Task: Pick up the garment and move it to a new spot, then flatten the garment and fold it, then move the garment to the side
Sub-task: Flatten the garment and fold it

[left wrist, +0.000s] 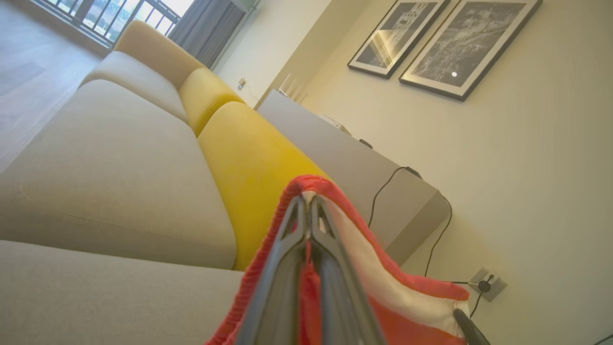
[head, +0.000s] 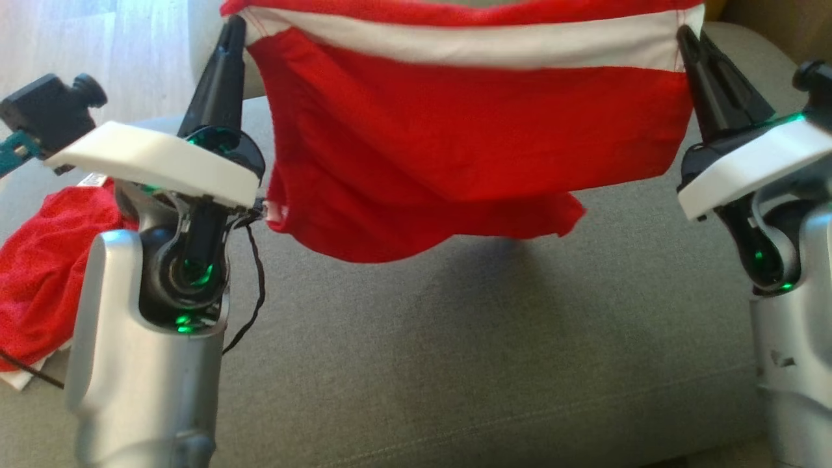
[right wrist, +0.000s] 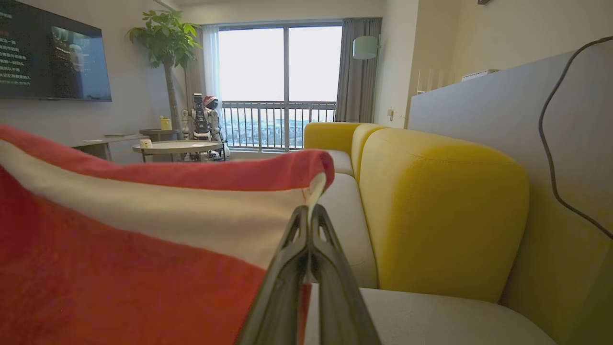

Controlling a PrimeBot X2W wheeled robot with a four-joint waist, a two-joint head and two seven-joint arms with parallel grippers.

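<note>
Nearest the head camera, the grey sofa seat (head: 455, 364) spreads beneath the lifted work, with a second red cloth (head: 39, 279) crumpled at its left edge (whether that belongs to the task I cannot tell). Just above, the left gripper (head: 235, 29) and the right gripper (head: 684, 32) each pinch a top corner of the red garment (head: 468, 149), jaws clenched flat on the fabric beside its white band (head: 468, 42). Both wrist views show the fingers (left wrist: 282, 273) pressed together with cloth caught between them. The garment hangs stretched between the two, its lower hem sagging apparently clear of the seat and casting a shadow (head: 494, 273) there. Farther back stand the yellow back cushions (right wrist: 440, 211), then a wall (left wrist: 527, 167) with two framed pictures (left wrist: 440, 43). As I judge it, the pick-up is done and the carry to a new spot is in hand. Laying down, flattening, folding and moving aside are all left. Spread this wide, the fabric should lay down fairly flat.
</note>
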